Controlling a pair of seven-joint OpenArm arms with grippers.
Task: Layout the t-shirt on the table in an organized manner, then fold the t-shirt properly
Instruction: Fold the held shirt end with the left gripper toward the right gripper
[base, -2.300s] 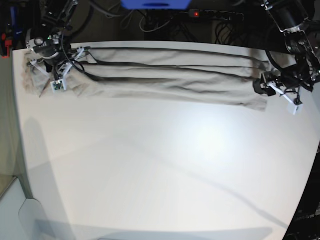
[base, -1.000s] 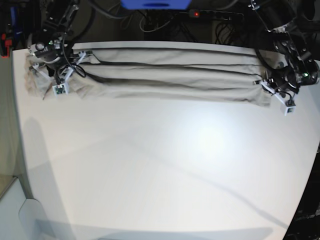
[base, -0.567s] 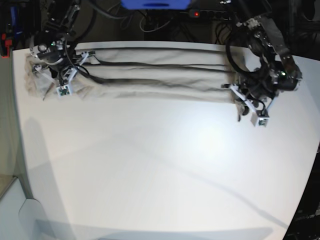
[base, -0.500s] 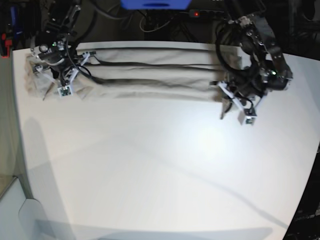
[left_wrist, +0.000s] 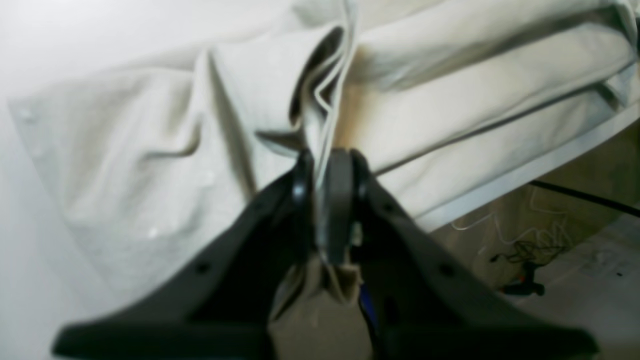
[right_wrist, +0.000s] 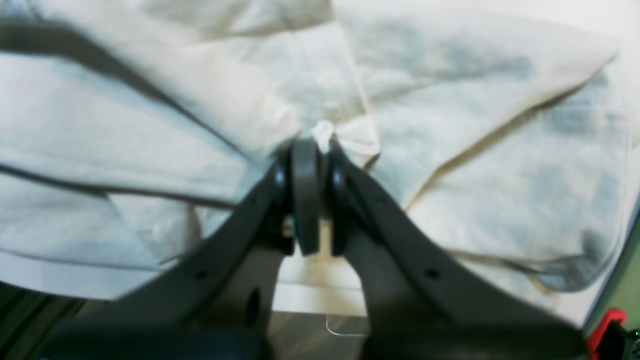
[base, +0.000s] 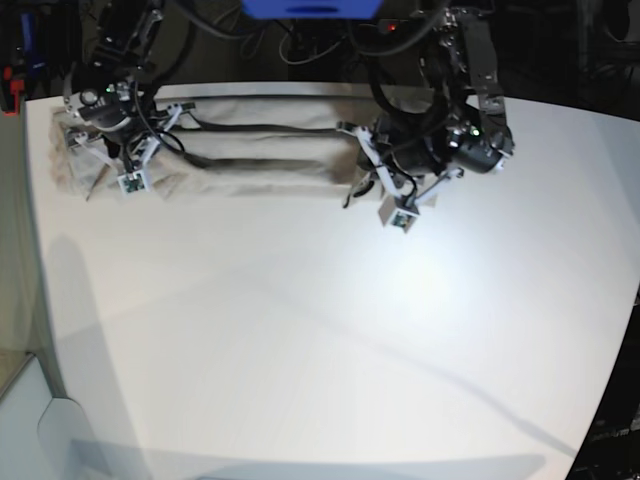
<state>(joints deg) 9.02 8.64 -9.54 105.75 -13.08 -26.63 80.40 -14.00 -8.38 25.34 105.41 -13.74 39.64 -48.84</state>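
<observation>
Both grippers pinch the t-shirt (base: 250, 170) ends.

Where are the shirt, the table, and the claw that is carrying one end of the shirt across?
t-shirt (base: 262, 150), base view, middle of the folded strip.
table (base: 330, 350), base view, bare white top.
left gripper (left_wrist: 327, 172), left wrist view, between the fingers pinching cloth.
</observation>
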